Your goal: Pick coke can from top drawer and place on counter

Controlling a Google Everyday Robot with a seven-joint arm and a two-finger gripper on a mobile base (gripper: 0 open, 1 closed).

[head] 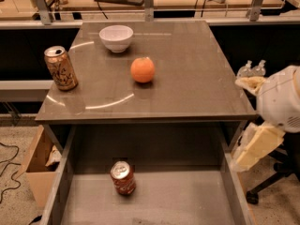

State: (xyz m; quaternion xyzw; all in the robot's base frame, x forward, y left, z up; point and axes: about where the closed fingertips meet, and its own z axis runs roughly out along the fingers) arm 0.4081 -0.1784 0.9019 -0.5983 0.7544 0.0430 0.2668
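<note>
The coke can [123, 177], red with a silver top, stands upright on the floor of the open top drawer [187, 200], left of its middle. The counter [187, 78] is the glossy grey-brown tabletop above the drawer. My gripper [255, 146] shows as a cream-coloured part under the white arm joint [281, 100], at the right edge. It hangs just outside the drawer's right wall and beside the counter's front right corner, far to the right of the coke can.
On the counter stand a tan-gold patterned can [61, 68] at the left edge, an orange [142, 70] in the middle and a white bowl [116, 37] at the back. A cardboard box [35, 170] sits on the floor at the left. A chair base [269, 186] is at the right.
</note>
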